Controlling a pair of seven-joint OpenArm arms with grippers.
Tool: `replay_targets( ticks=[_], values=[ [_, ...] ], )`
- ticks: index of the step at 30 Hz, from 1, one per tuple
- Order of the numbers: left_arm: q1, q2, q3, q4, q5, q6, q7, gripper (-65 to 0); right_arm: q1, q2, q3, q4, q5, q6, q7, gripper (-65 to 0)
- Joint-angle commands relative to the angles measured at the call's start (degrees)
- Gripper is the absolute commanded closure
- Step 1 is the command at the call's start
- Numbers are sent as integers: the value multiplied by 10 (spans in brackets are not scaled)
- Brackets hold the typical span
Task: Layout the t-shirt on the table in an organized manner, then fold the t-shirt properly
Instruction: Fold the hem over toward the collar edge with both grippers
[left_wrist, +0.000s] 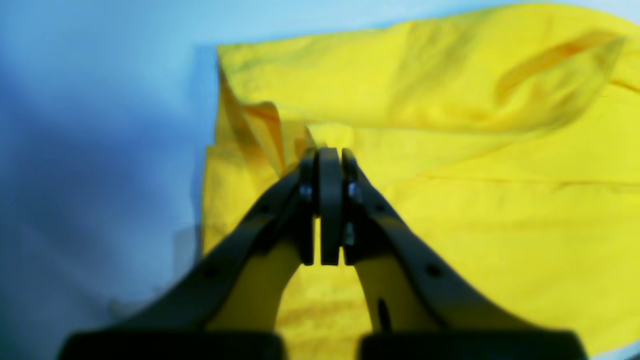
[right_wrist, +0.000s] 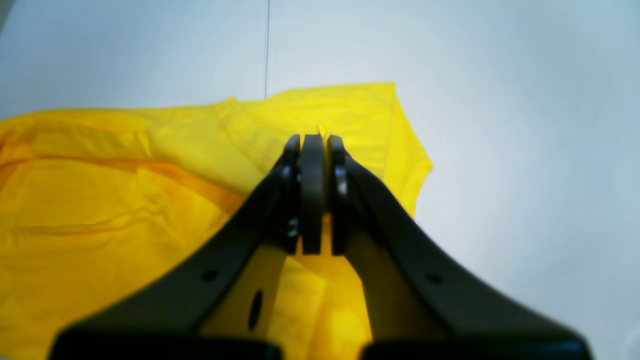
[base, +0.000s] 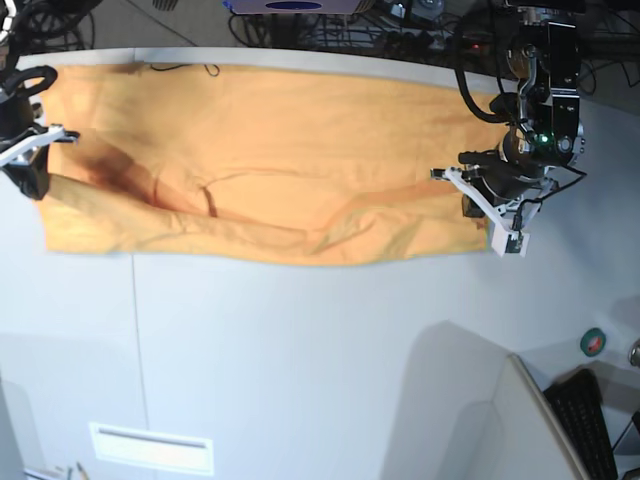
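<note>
**Shirt held at both ends, ready to be laid or folded**

Nearest the base camera lies a wide bare stretch of the worktop (base: 330, 350), crossed by a thin dark seam. That open ground gives plenty of room to draw cloth forward. At the near right corner a keyboard (base: 585, 415) sits well apart from the work.

Beyond it, the t-shirt (base: 270, 150) spreads as a long band across the far half of the worktop, its front edge rumpled and a fold running through the middle. Each end is pinched by an arm, which I judge is meant to stretch the cloth so it can be flattened or turned over evenly.

The left tool (left_wrist: 330, 155) is clamped on a raised ridge of fabric at the shirt's side edge, jaws pressed together. The right tool (right_wrist: 314, 142) is likewise closed on a small pinch of cloth near its own corner, with bare surface just past it.

Farthest off, the shirt's back edge runs close to the worktop's rear rim, where cables (base: 180, 68) lie. Little room remains there, so any pull is safer made toward the near side.
</note>
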Motion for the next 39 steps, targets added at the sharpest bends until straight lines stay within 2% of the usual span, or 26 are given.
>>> replay_targets(
  ticks=[1,9,15,28,31,39],
  values=[
    [4,-4,-1,12,-3,-3,-8,0,-6,5,4,11,4,1,14,0],
    [33,-5,-1,26,-3,-3,-8,0,-62,4,4,35,4,1,14,0],
    [55,-29,4,30,-3,-4,-7,0,-90,-16,4,36,3,1,14,0],
    [86,-48,2,35,-2,-4,-7,0,-100,-16,8,35,-1,1,13,0],
    [86,-65,5,34,-2,-4,-7,0,-102,-16,9,35,-1,1,13,0],
    [85,-66,3,34,2,-4,-7,0,-122,-15,4,25,-1,1,13,0]
  ],
)
